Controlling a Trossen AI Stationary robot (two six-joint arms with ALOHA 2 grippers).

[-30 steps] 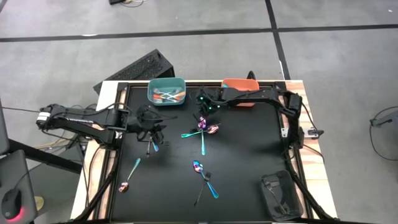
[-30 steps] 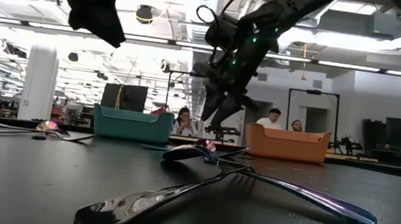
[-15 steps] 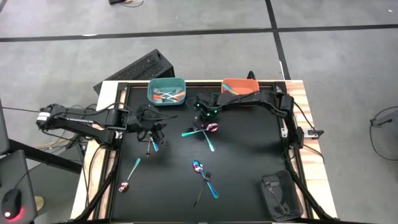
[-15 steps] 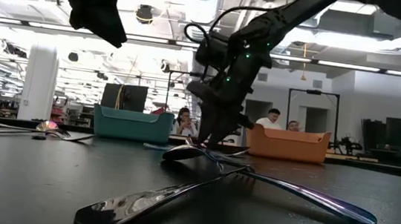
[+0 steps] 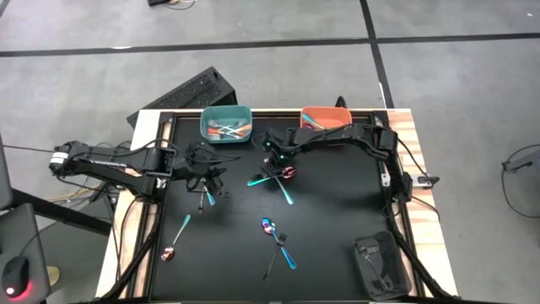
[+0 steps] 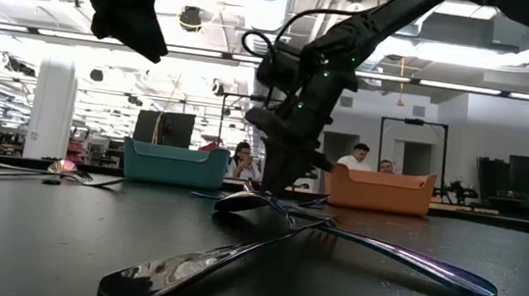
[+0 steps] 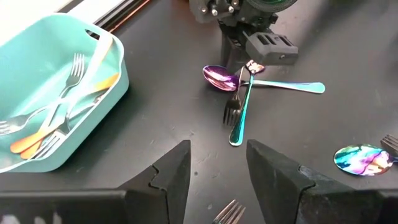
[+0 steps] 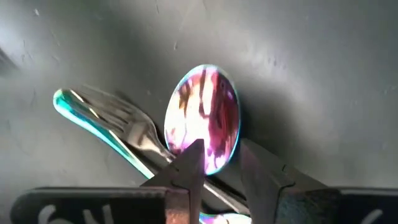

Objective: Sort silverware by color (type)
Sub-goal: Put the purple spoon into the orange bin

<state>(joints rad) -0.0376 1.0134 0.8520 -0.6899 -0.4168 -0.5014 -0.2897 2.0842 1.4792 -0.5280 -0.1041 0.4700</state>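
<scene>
Two arms over the black table. Right tool is down at the crossed pile near table centre, slightly toward 12 o'clock: an iridescent purple-bowled spoon, a silver fork and a teal-handled utensil overlapping. Right wrist view shows its fingers narrowing around the spoon neck just below the bowl; I can't tell if they're pinching yet. Likely going for the neck because the handles are tangled and it's the only clear bit.

Left tool hangs at about 9 o'clock on the table, fingers spread, nothing in them, just waiting over a teal-handled piece.

Teal square bin at 11 o'clock already holds orange- and silver-handled forks; orange bin at 1 o'clock. More loose silverware: pair at 6 o'clock, one spoon at 7–8 o'clock.

Risk: lifting the spoon may drag the fork along.
</scene>
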